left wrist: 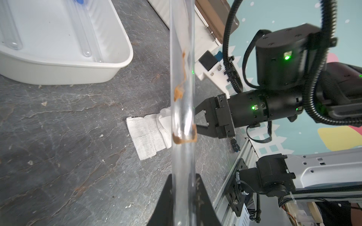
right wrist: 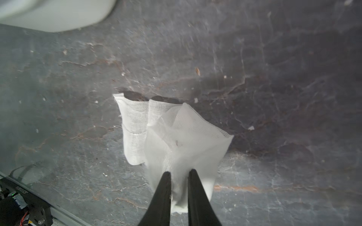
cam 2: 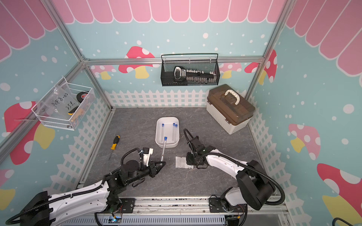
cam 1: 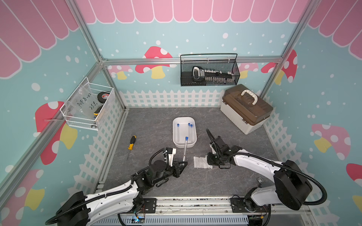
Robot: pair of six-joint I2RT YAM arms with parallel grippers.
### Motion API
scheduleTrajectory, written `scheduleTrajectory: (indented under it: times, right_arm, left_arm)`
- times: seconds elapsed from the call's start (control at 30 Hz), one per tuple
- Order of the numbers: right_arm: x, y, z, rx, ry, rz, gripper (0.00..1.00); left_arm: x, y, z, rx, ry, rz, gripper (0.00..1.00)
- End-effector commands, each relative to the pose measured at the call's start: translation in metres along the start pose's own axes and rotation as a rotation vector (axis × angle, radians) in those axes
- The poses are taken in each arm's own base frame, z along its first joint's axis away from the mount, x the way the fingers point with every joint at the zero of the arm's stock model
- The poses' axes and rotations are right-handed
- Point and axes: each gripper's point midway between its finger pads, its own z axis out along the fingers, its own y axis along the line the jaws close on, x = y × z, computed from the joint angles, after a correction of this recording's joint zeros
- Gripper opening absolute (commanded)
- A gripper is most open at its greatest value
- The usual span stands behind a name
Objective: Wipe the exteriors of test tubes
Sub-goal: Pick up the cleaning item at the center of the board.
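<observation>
Left jaws pinching clear blue-capped test tube (cam 1: 185, 150), brown-smeared, centre frame, right jaws pinching white gauze cloth (right wrist: 176, 137) on grey tabletop (cam 1: 195, 182), clear plastic bag (cam 1: 84, 101) at left, handwritten "PCF 8-02"

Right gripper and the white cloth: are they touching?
Touching. The right wrist view shows the cloth bunched up and pinched between the two fingers of the right gripper, with the fabric filling the space between them.

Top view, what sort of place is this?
Likely a staged robot test cell, not a real lab: aluminium-framed walls papered with cartoon mushrooms, two white-and-black robot arms, a white plastic tray of clear blue-capped test tubes.
</observation>
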Motion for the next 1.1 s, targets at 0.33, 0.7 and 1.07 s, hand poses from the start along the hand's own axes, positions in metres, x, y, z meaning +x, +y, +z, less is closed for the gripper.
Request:
scheduleTrajectory:
  times: [0.33,0.7,1.07]
  right_arm:
    - [-0.023,0.020,-0.045,-0.044,-0.111,-0.029,0.00]
    - [-0.054,0.060,-0.122,-0.204,-0.293,-0.052,0.00]
    - [-0.043,0.086,-0.127,-0.396,-0.278,-0.062,0.00]
  left_arm:
    - [-0.006,-0.009,0.001,0.026,-0.012,-0.002,0.07]
    - [-0.009,-0.016,0.007,0.040,-0.001,0.004,0.07]
    - [-0.010,-0.020,0.012,0.054,0.005,0.001,0.07]
